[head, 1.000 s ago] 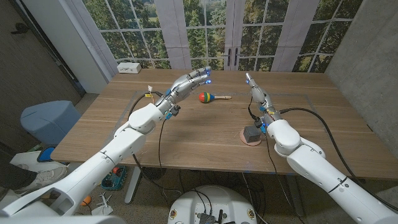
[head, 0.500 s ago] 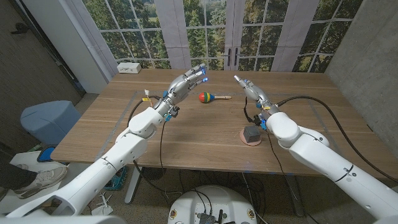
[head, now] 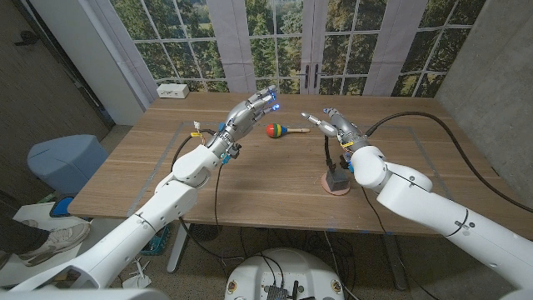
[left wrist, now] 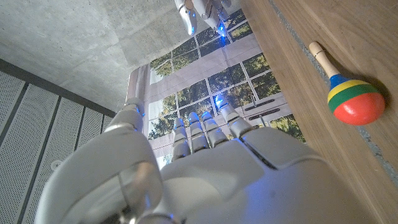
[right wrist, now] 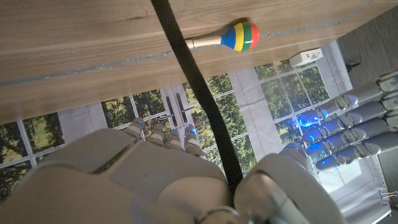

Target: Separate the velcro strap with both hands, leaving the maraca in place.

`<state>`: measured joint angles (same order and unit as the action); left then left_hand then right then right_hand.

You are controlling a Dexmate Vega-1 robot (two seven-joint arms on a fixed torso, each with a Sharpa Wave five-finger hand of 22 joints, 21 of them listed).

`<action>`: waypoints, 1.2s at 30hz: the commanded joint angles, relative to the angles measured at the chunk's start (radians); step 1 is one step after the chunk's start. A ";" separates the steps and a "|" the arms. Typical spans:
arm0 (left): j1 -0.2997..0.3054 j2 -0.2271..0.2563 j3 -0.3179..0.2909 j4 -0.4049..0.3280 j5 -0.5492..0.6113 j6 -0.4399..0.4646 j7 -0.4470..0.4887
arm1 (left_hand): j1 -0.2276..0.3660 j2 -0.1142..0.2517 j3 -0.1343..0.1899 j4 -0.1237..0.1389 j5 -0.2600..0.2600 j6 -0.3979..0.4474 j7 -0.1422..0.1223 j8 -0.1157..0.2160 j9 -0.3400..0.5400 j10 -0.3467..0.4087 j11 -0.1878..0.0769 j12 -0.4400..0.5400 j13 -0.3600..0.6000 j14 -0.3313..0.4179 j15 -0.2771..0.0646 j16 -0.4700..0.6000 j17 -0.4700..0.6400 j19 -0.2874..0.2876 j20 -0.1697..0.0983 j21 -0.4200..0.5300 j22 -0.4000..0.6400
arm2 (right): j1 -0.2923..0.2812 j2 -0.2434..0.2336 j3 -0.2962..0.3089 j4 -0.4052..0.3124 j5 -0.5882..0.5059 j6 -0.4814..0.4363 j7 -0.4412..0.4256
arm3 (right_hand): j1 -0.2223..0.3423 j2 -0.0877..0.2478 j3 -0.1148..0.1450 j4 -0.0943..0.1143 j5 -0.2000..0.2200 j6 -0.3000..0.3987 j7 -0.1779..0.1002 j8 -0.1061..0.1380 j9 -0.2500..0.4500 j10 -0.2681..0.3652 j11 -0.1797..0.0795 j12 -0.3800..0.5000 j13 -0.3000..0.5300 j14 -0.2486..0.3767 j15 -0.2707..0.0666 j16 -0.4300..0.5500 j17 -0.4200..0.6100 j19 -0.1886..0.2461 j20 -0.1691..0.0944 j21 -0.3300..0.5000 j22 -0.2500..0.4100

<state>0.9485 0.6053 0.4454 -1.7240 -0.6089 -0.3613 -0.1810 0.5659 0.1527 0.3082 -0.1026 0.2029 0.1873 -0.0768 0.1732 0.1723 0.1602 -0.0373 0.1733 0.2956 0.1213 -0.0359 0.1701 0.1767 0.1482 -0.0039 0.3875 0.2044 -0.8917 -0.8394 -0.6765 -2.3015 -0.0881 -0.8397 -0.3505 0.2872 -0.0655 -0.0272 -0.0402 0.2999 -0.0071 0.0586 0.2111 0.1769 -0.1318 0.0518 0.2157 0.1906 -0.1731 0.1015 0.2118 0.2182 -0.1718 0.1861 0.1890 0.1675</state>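
Observation:
The maraca [head: 276,130], with a red, green and yellow head and a wooden handle, lies on the table's far middle; it also appears as the maraca [left wrist: 354,103] and the maraca [right wrist: 238,35]. My right hand [head: 335,125] is raised just right of its handle and is open, a black velcro strap [right wrist: 200,94] beside it. The strap [head: 328,154] drops to a grey block on a pink disc [head: 337,181]. My left hand [head: 254,108] hovers left of the maraca, fingers straight and apart, holding nothing.
A white socket box [head: 173,89] sits at the table's far left corner. A blue bin [head: 67,162] stands on the floor left of the table. Black cables trail from both arms across the wood.
My right hand has swung left toward the maraca's handle, its thumb now pointing at the left hand. The left hand has hardly moved.

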 commanded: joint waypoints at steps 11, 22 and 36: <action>0.021 0.014 -0.009 -0.027 0.001 0.006 0.014 | -0.020 0.001 0.011 -0.005 -0.008 -0.005 -0.002 0.002 0.000 -0.003 0.001 0.010 -0.012 -0.004 -0.018 0.006 -0.001 -0.007 0.002 -0.005 0.000 | 0.285 -0.038 -0.392 -0.095 -0.408 -0.401 0.176 | 0.038 -0.007 -0.010 -0.021 0.023 -0.006 -0.044 -0.016 0.004 -0.040 -0.014 -0.020 0.004 -0.167 0.005 -0.012 -0.004 -0.072 0.013 -0.011 0.003; 0.014 0.014 -0.010 -0.018 -0.008 0.008 0.004 | -0.025 0.000 0.014 -0.008 -0.010 -0.001 -0.001 0.004 0.001 -0.004 0.001 0.011 -0.020 -0.005 -0.017 0.007 -0.003 -0.008 0.002 -0.006 -0.001 | 0.550 -0.026 -0.680 -0.082 -0.561 -0.555 0.402 | 0.089 -0.023 -0.025 -0.048 0.045 -0.119 -0.040 -0.038 0.007 -0.112 -0.005 -0.033 0.009 -0.208 0.025 -0.015 -0.005 -0.087 0.020 -0.006 0.003; 0.012 0.013 -0.012 -0.013 -0.008 0.004 0.002 | -0.033 -0.001 0.018 -0.013 -0.012 0.000 0.000 0.006 0.001 -0.005 0.003 0.013 -0.032 -0.007 -0.017 0.008 -0.004 -0.010 0.003 -0.009 -0.003 | 0.714 -0.014 -0.839 -0.038 -0.788 -0.556 0.712 | 0.106 -0.027 -0.035 -0.054 0.056 -0.127 -0.050 -0.031 0.007 -0.117 -0.011 -0.025 0.011 -0.197 0.035 -0.005 -0.005 -0.063 0.014 0.005 0.004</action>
<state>0.9628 0.6177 0.4357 -1.7406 -0.6163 -0.3542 -0.1757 0.5395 0.1527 0.3204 -0.1149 0.1922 0.1875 -0.0767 0.1732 0.1725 0.1566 -0.0337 0.1781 0.2643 0.1214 -0.0359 0.1742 0.1722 0.1395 -0.0020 0.3807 0.1993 -0.3201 -0.8694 -1.3592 -2.3806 -0.6554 -1.3670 0.0978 0.3866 -0.0937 -0.0618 -0.0858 0.3483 -0.1274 0.0105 0.1770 0.1794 -0.1719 0.0446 0.1846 0.1980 -0.1694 0.1273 0.1999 0.2138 -0.1772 0.1986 0.1864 0.1703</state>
